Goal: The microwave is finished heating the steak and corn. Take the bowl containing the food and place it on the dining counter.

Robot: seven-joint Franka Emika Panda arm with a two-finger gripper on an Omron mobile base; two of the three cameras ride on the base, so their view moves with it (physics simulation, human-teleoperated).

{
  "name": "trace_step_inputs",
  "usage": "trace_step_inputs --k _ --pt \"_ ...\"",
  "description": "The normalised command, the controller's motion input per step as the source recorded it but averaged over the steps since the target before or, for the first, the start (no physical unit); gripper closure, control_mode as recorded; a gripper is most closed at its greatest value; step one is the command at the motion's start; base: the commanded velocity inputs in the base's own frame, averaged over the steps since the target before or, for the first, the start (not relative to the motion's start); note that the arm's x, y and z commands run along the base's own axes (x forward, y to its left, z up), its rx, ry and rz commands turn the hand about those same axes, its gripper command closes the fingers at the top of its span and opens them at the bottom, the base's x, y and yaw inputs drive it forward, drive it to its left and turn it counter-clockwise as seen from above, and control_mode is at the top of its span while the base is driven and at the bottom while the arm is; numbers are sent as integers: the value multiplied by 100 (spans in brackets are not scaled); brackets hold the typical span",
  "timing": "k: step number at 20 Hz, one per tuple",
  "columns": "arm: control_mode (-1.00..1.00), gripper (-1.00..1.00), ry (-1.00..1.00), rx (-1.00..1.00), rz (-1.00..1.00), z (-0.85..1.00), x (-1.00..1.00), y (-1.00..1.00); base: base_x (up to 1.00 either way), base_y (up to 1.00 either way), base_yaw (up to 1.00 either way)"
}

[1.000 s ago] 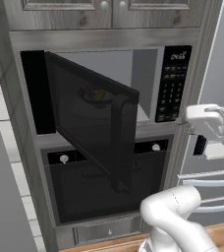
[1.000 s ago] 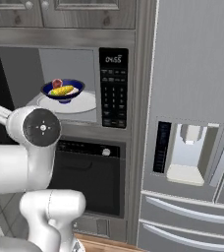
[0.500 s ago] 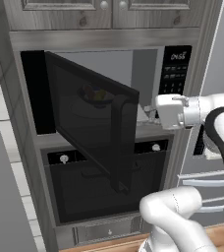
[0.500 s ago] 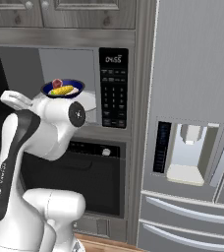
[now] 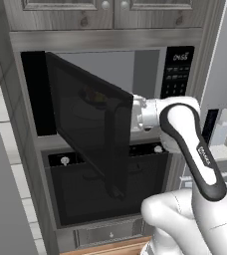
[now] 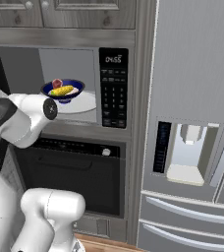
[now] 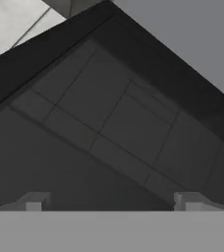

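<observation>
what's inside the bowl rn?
The bowl in the microwave holds the corn in front and the steak behind it; the steak's lower part and the bowl's floor are covered.

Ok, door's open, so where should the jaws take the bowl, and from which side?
Probably the near rim of the bowl, coming in level through the microwave opening. It sits upright on the white plate, with the corn and steak heaped in the middle, so the thin blue rim is the free edge.
</observation>
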Motion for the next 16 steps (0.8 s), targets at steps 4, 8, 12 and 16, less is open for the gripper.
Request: trace_step_inputs --k 4,8,12,16 --pt "-100 -100 11 3 19 0 2 100 0 0 0" --pt "-100 -100 7 0 18 0 3 100 0 0 0" --pt "-100 -100 1 -7 -2 0 5 76 0 0 0" --pt "-100 -100 8 -7 -3 -1 12 -10 0 0 0"
